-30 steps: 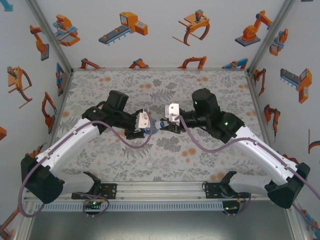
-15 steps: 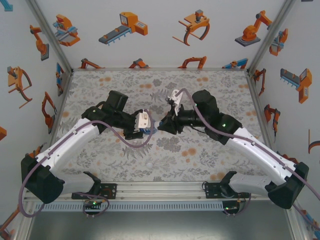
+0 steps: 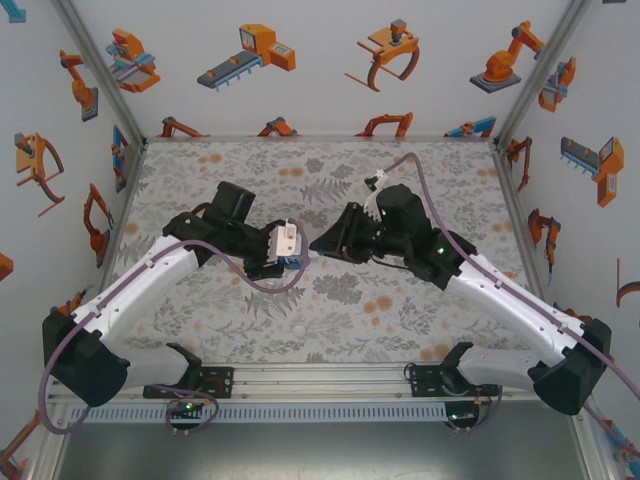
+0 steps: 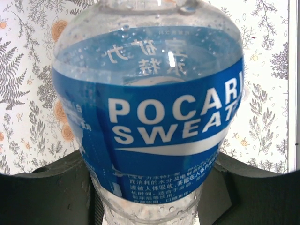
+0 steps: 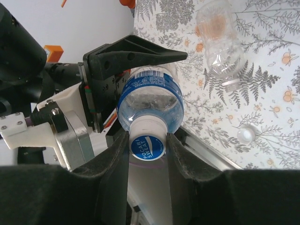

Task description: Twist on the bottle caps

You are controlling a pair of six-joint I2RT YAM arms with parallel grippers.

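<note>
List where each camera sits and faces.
Top external: above, behind the bases, facing down at the table; left arm, right arm.
Left wrist: looks along its fingers at the blue-label bottle the left gripper clamps.
Right wrist: looks along its fingers at the cap the right gripper pinches.
Shared: both wrist views show that bottle.

The left gripper (image 4: 150, 197) grips the blue-label bottle (image 4: 150, 112) between its jaws, the dark fingers (image 4: 47, 192) pressing its lower body from either side. The bottle stands lengthwise out from the jaws, its white lettering reading POCARI SWEAT across the blue band. Droplets cling inside the clear plastic beyond the band. Behind the bottle, past the jaws, lies the floral-patterned table (image 4: 28, 70).
</note>
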